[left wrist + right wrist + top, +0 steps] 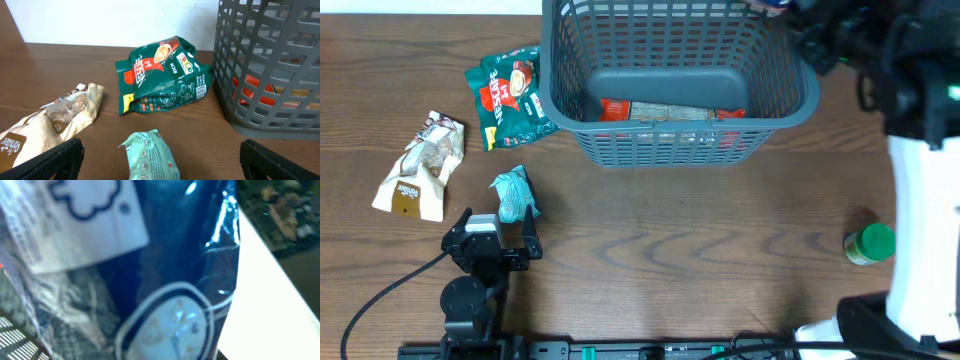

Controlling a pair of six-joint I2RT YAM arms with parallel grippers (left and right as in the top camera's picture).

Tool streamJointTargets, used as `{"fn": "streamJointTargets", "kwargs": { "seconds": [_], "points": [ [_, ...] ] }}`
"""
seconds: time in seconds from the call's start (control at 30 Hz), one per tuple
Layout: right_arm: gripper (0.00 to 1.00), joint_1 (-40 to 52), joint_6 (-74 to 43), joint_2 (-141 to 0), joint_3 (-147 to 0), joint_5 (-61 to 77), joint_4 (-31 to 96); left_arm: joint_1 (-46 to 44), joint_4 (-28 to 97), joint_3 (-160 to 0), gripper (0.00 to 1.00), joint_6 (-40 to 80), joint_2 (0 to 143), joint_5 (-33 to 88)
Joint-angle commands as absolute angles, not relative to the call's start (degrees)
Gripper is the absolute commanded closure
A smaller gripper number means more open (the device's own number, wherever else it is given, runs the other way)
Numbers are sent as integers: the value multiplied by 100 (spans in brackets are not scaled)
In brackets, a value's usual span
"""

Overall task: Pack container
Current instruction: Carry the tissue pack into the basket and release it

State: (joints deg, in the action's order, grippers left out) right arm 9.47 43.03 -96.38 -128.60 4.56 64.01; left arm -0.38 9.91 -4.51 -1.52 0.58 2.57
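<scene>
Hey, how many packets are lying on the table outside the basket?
3. A green Nescafe pouch beside the basket's left wall, a beige bag further left, a small teal packet just ahead of the left claw. Others could hide behind the basket.

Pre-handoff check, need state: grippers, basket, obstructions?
Left gripper open, teal crinkled packet on the table just ahead of it. Right gripper shut on dark blue glossy packet over large dark grey lattice plastic basket. Red-orange pack inside. Nothing blocking basket.
</scene>
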Motion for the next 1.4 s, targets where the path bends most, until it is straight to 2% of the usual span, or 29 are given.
{"fn": "streamJointTargets", "kwargs": {
  "seconds": [0.0,0.47,0.8,0.83,0.87,0.9,0.93,0.97,1.0,1.27,1.37],
  "points": [
    [99,1125,4639,-9996,-12879,456,6368,-8,1037,-311,1,-189,23,231],
    [99,1264,4628,-11985,-12877,644,6700,-8,1037,-311,2,-189,23,231],
    [99,1549,4477,-12492,-12877,668,6659,-8,1037,-311,1,-189,23,231],
    [93,1562,4429,-12495,-12877,670,6630,-8,1037,-311,2,-189,23,231],
    [67,1564,4377,-12495,-12877,668,6608,-8,1037,-311,1,-189,23,231],
    [34,1564,4327,-12495,-12877,668,6589,-8,1037,-311,2,-189,23,231],
    [11,1562,4285,-12495,-12877,668,6576,-8,1037,-311,1,-189,23,231],
    [3,1557,4263,-12495,-12877,646,6573,-8,1037,-311,1,-189,23,231],
    [1,1555,4215,-12495,-12877,622,6573,-8,1037,-311,1,-189,23,231],
    [1,1531,3767,-12436,-12886,534,6512,-8,1037,-311,1,-189,23,231],
    [1,1531,3061,-12278,-13010,-193,6412,-8,1037,-311,2,-189,23,231]
  ]
}}
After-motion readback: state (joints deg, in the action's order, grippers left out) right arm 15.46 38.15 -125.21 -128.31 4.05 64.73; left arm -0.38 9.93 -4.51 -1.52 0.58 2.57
